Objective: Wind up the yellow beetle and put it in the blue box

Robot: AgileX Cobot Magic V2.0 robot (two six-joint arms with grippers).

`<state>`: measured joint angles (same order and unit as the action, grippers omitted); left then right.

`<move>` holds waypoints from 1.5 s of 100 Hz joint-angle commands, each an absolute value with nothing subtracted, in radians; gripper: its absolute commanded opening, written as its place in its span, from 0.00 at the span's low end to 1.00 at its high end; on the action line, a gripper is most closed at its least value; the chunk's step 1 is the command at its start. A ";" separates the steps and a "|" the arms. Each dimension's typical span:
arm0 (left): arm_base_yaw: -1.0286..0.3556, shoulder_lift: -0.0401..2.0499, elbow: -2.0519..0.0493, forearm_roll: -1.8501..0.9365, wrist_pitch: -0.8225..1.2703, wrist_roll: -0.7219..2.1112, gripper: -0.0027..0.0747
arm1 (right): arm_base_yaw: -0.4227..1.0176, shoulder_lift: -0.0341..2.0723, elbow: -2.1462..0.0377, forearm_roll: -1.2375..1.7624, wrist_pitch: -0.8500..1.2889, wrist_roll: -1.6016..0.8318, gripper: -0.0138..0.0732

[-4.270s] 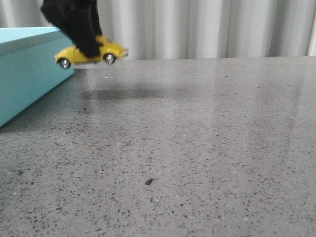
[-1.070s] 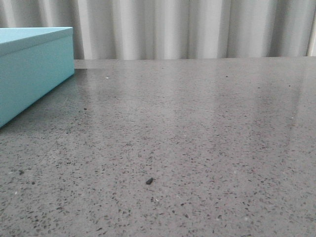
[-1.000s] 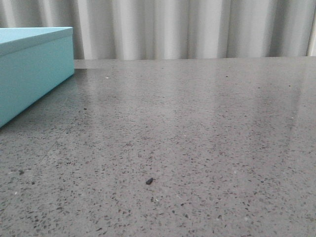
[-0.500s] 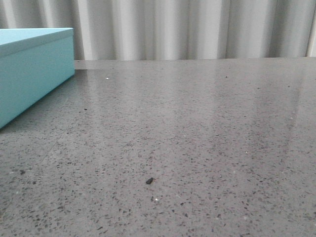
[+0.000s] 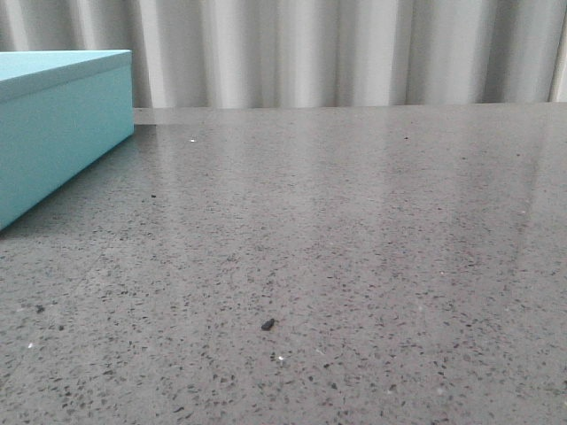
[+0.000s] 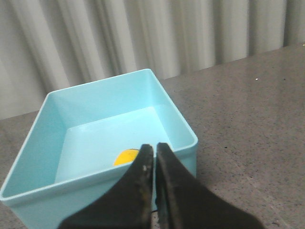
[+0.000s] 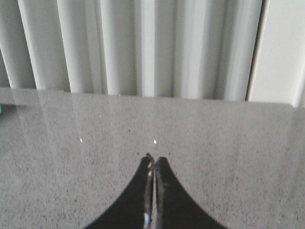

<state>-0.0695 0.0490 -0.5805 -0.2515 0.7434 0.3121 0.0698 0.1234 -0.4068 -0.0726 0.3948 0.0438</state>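
The yellow beetle [image 6: 125,156] lay inside the blue box [image 6: 171,109], on its floor near the wall closest to the left hand [image 6: 155,149]. Only a small yellow patch of it showed in the left wrist view, because the near wall of the box hid the rest; its long axis could not be told. The box was open at the top, and no lid was seen in any view. The left hand hovered short of the near wall of the box, so the car was beyond and below its tips. Its two fingers were pressed nearly together, with only a thin slit between them, and they held nothing.

The right hand [image 7: 153,162] was well apart from the box, over bare bench [image 7: 228,143], its fingers also closed on nothing. The left arm was clearly the nearer one. In the front view the box [image 5: 62,133] stood at the left edge of the bench [image 5: 354,248], and neither arm appeared there. I judge the storing done; a lid, if any, would remain.
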 commanded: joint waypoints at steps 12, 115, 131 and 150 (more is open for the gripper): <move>-0.067 -0.037 -0.482 -0.347 0.647 0.298 0.01 | 0.071 0.107 -0.352 -0.086 0.325 0.034 0.09; -0.067 -0.034 -0.397 -0.378 0.603 0.296 0.01 | 0.069 0.107 -0.274 -0.086 0.275 0.034 0.09; -0.067 -0.034 -0.397 -0.378 0.603 0.296 0.01 | 0.069 0.107 -0.274 -0.086 0.275 0.034 0.09; -0.067 -0.034 -0.393 -0.373 0.594 0.296 0.01 | 0.069 0.107 -0.274 -0.086 0.275 0.034 0.09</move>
